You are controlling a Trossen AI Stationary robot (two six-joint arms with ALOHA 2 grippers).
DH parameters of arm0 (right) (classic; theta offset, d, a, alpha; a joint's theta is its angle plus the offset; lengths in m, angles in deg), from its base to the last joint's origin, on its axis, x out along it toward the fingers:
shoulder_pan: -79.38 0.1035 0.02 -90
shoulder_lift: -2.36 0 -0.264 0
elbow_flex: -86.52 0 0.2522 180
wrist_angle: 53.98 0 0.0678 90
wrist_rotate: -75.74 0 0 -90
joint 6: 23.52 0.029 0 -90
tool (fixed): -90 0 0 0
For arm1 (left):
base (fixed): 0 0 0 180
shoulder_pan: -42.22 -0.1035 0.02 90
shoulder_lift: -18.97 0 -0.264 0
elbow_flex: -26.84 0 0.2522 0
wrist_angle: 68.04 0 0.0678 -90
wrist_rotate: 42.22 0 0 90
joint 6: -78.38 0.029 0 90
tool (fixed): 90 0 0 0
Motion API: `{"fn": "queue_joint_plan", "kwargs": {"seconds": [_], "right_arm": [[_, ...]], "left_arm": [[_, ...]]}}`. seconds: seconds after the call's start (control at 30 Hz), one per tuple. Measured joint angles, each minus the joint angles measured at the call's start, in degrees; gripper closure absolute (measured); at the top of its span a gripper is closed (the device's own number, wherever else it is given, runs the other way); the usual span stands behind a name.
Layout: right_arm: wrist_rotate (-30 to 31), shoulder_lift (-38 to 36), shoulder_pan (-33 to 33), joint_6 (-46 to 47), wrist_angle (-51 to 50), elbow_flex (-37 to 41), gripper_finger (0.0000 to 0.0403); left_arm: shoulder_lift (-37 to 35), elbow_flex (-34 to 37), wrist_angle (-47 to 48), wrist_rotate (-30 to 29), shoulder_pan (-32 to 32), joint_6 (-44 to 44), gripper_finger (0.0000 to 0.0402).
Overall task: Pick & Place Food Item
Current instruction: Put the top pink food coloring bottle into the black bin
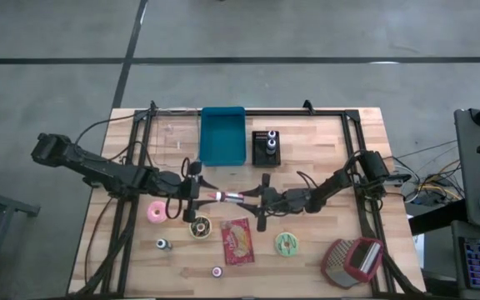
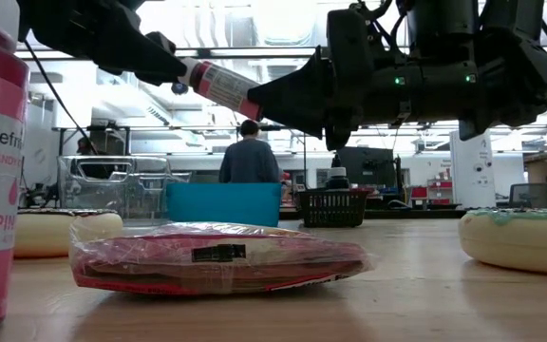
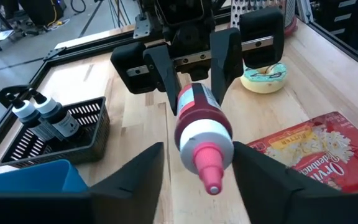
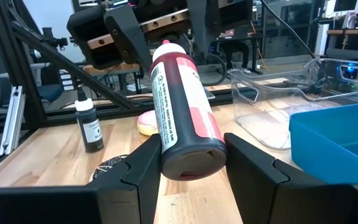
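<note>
Wooden table (image 1: 323, 146), workshop behind; red squeeze bottle (image 1: 226, 197) airborne at centre, right gripper (image 1: 255, 198) clenching its base, left gripper (image 1: 202, 197) unclenched around its nozzle.

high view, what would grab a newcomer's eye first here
The two dark arms meet mid-table, with a red squeeze bottle with a white cap held tilted in the air between them. The right gripper clamps its base, while the left gripper brackets its capped end, with gaps visible beside the nozzle. Below lies a red popcorn packet, flanked by a pink doughnut and a green-iced doughnut.
</note>
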Motion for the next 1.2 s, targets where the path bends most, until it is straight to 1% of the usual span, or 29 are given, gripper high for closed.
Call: {"fn": "queue_joint_plan", "kwargs": {"seconds": [0.2,0.27,0.33,0.57,0.77,0.87,1.07,1.2], "right_arm": [[0.1,0.0,0.0,0.0,0.0,0.0,0.0252],[0.2,0.0,0.0,0.1,0.0,0.0,0.0252],[0.1,0.0,0.0,0.0,0.0,0.0,0.0252],[-0.1,0.0,0.0,0.1,0.0,0.0,0.0252],[-0.1,0.0,0.0,2.5,0.0,0.0,0.0249],[-0.2,0.0,0.0,3.6,0.0,0.0,0.0235],[0.0,0.0,-0.2,7.6,0.3,0.0,0.0189],[2.1,0.0,-0.1,7.7,0.3,0.0,0.0161]], "left_arm": [[0.0,0.0,0.0,0.4,0.0,0.2,0.0282],[0.0,0.0,0.1,0.5,0.0,0.2,0.0296],[0.0,0.0,0.1,1.4,0.0,0.2,0.0303],[0.0,0.0,0.1,2.4,0.0,0.2,0.029],[0.0,0.0,0.0,2.4,0.0,0.1,0.0289],[0.0,0.0,0.0,2.6,0.0,0.0,0.0289],[0.1,0.0,0.1,2.6,0.0,0.2,0.0289],[0.1,0.0,0.0,2.6,0.0,0.1,0.0289]]}}
